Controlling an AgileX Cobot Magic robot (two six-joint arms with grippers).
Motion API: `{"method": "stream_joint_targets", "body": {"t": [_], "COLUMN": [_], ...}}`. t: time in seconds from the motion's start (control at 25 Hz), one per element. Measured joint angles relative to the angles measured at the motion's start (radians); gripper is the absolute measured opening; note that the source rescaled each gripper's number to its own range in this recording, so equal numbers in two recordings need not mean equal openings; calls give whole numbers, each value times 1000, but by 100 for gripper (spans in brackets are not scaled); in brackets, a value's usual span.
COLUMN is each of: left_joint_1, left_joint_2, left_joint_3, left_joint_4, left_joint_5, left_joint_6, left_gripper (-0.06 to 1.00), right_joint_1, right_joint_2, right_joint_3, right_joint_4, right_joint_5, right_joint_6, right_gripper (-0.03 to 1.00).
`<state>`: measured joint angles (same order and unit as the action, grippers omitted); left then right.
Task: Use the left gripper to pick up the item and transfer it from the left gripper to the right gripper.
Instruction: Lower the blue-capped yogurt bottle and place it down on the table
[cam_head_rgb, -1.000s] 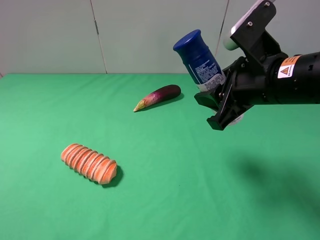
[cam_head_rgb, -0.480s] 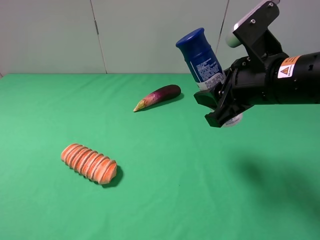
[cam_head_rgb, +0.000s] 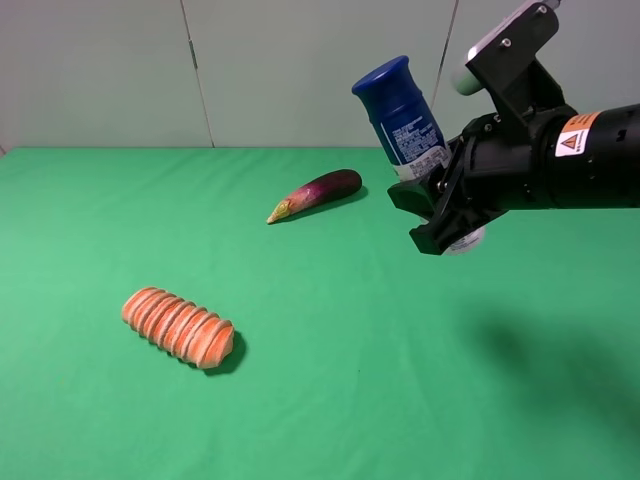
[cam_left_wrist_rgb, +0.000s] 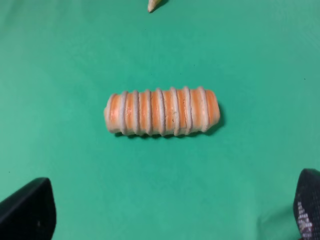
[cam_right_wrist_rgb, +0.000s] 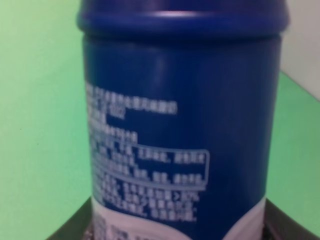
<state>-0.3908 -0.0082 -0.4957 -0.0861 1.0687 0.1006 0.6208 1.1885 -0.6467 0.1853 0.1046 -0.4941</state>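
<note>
The spray can (cam_head_rgb: 402, 115), with a dark blue cap and a white printed label, is held tilted in the air at the right, well above the green table. My right gripper (cam_head_rgb: 440, 200), on the black arm with the warning sticker, is shut on the can's lower end. In the right wrist view the can (cam_right_wrist_rgb: 180, 125) fills the frame between the jaws. My left gripper (cam_left_wrist_rgb: 167, 212) is open and empty; only its two fingertips (cam_left_wrist_rgb: 27, 212) show, spread wide above the orange loaf. The left arm is out of the exterior high view.
An orange ribbed loaf (cam_head_rgb: 178, 327) lies on the table at the front left, and it also shows in the left wrist view (cam_left_wrist_rgb: 161, 111). A purple eggplant (cam_head_rgb: 318, 192) lies at the back centre, left of the can. The green cloth (cam_head_rgb: 330, 400) covers the whole table.
The right gripper and the can turned slightly one second ago; since half a second ago they have stayed still.
</note>
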Motion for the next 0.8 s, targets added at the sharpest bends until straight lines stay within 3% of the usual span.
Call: {"method": "stream_joint_targets", "body": {"t": [0.28,0.8], "left_joint_1": [26,392], "left_joint_2": [0,0], "left_joint_3": [0,0], "left_joint_4": [0,0], "left_joint_5": [0,0], "left_joint_6": [0,0], "left_gripper": [91,90], "right_joint_1": [0,0], "right_joint_2": [0,0], "right_joint_3": [0,0], "right_joint_4": [0,3], "right_joint_5": [46,240], "right_joint_6": [19,118], "right_gripper": [0,0]}}
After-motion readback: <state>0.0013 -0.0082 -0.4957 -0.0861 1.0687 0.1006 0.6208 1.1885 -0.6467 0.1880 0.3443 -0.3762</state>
